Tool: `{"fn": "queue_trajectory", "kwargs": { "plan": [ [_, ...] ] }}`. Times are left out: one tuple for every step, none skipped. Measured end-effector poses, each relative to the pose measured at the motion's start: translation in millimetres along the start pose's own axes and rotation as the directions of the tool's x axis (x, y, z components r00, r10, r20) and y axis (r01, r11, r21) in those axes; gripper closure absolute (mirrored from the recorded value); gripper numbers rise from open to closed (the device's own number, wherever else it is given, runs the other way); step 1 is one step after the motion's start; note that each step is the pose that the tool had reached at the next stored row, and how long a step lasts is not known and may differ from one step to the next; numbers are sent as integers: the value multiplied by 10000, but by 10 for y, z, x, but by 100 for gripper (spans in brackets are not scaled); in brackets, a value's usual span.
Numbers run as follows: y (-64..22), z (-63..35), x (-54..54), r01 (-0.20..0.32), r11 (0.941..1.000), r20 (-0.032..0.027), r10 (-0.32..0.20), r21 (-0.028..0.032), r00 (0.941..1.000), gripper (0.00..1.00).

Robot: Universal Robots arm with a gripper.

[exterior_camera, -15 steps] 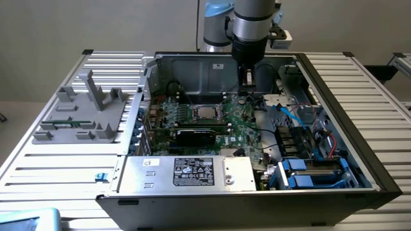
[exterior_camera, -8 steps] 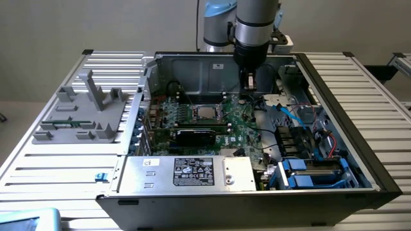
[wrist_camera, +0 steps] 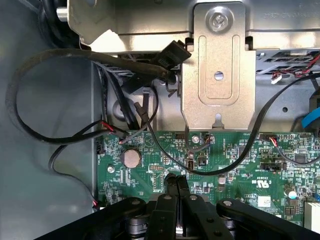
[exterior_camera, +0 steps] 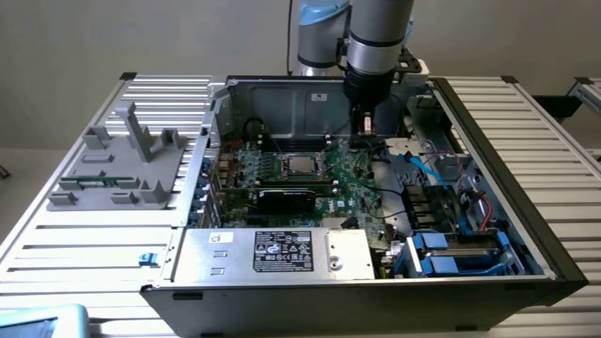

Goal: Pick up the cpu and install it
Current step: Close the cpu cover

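Observation:
The cpu, a small silver-grey square chip, lies flat in the socket area of the green motherboard inside the open computer case. My gripper hangs from the arm over the board's back part, towards the exterior view's right of the cpu and apart from it. In the wrist view its black fingers are pressed together with nothing between them, so my gripper is shut and hovers just above the green board, near a coin battery.
A black card with a green board sits in front of the cpu. A silver box with a white label fills the case's front. Loose black cables, a metal bracket, a blue cable and blue drive bays crowd the right. A grey fixture stands outside, left.

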State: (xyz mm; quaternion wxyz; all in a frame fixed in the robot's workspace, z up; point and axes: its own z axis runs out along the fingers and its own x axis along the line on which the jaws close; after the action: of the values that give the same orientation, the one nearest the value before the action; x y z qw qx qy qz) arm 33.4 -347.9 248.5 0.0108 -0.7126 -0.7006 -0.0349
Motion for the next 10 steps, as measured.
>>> {"fn": "queue_trajectory", "kwargs": {
  "plan": [
    [0, 12, -1, -3, 10000, 2, 3, 55, 10000, 89],
    [-1, 22, -1, -8, 9999, 3, 8, 114, 10000, 89],
    [-1, 29, -2, -13, 9998, 4, 13, 190, 10000, 89],
    [-1, 34, -2, -19, 9996, 5, 19, 287, 10000, 89],
    [-1, 34, -2, -29, 9991, 9, 28, 434, 10000, 89],
    [-1, 34, -3, -40, 9981, 7, 39, 618, 10000, 89],
    [-1, 34, -3, -51, 9969, -9, 51, 791, 10000, 89],
    [-1, 35, -3, -61, 9953, -27, 64, 969, 10000, 89],
    [-4, 35, -3, -72, 9934, -47, 77, 1149, 10000, 89],
    [-13, 35, -3, -79, 9918, -64, 88, 1278, 9999, 89]
  ]
}}
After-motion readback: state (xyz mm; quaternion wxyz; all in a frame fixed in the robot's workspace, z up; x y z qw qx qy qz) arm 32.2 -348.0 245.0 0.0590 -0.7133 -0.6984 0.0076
